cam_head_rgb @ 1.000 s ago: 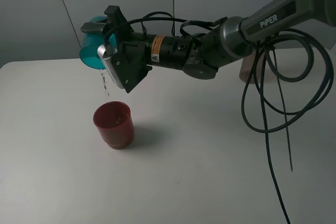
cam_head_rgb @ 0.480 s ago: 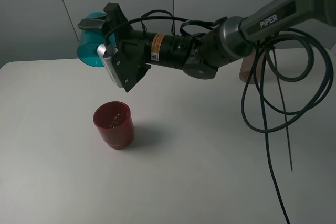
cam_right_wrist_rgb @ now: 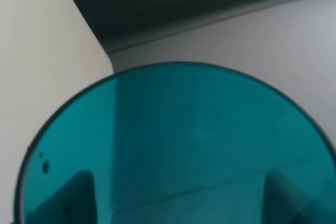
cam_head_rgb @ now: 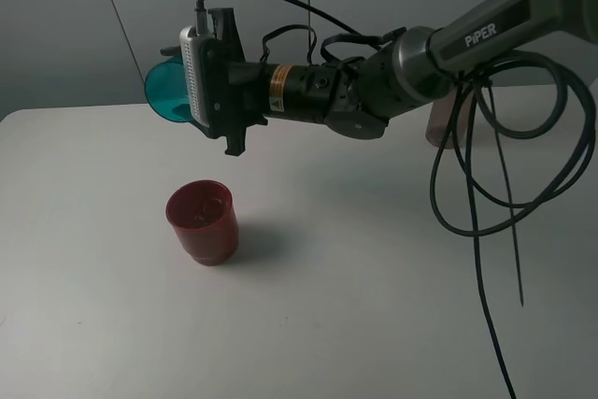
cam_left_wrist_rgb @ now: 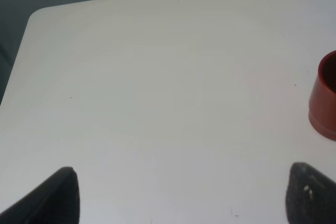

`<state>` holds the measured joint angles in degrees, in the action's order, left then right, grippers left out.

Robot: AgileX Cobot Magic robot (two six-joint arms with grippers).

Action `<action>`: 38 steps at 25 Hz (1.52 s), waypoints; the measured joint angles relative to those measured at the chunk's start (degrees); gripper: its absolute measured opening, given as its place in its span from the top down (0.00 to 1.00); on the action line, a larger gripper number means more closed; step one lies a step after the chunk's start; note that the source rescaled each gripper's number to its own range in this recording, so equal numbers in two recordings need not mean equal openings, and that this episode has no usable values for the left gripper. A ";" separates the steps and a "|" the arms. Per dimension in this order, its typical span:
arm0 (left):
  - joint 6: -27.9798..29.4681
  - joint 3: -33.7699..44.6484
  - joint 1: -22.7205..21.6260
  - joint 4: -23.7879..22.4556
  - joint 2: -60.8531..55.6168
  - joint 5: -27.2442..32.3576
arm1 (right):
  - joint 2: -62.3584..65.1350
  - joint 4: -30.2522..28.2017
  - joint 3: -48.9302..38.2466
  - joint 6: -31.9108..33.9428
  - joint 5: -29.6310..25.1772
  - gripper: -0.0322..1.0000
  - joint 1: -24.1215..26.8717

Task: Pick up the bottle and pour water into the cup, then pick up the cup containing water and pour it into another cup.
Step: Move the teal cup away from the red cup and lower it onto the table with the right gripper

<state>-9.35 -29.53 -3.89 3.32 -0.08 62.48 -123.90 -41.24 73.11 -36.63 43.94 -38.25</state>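
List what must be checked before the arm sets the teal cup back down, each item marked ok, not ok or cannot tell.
1. Right gripper shut on the teal cup: ok.
2. No water falling from the teal cup: ok.
3. Red cup upright on the table: ok.
4. Teal cup fully drained: cannot tell.
5. Left gripper open, holding nothing, apart from the red cup: ok.
6. Bottle upright behind the cables: cannot tell, mostly hidden.

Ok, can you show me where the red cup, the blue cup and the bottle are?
red cup (cam_head_rgb: 207,231), high camera view, on its outer side wall.
blue cup (cam_head_rgb: 168,91), high camera view, on the see-through wall beside the right gripper.
bottle (cam_head_rgb: 439,128), high camera view, on its body behind the cables.
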 joint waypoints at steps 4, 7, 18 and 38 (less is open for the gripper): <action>0.00 0.00 0.00 0.00 0.00 0.00 | 3.43 0.69 0.00 24.98 -7.98 0.92 0.00; 0.00 0.00 0.00 0.00 0.00 0.00 | 6.08 6.22 -0.36 36.63 -12.50 0.92 0.00; 0.00 0.00 0.00 0.00 0.00 0.00 | 15.50 23.98 -15.17 40.88 -17.34 0.92 3.14; -0.13 0.00 0.00 0.00 0.00 0.00 | 17.38 30.01 -42.30 41.43 0.01 0.92 18.34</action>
<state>-9.48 -29.53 -3.89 3.32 -0.08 62.48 -106.52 -11.23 30.81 4.80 43.95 -19.91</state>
